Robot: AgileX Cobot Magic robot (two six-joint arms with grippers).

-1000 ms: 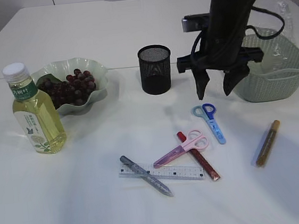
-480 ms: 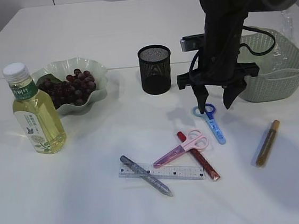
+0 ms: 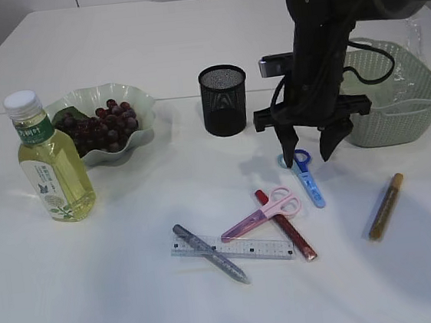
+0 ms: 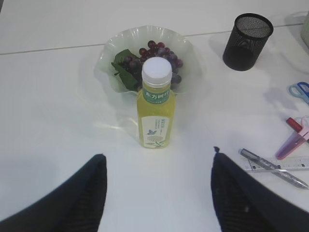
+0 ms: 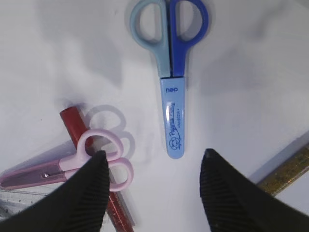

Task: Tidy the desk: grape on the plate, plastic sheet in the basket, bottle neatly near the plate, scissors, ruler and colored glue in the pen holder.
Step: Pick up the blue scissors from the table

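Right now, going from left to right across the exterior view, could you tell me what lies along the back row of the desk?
bottle → plate holding the grapes → pen holder → right gripper hanging open above the blue scissors → basket

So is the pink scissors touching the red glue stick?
Touching. In the right wrist view the pink scissors lie right across the red glue stick, handle loops covering part of it; the exterior view shows the same crossing.
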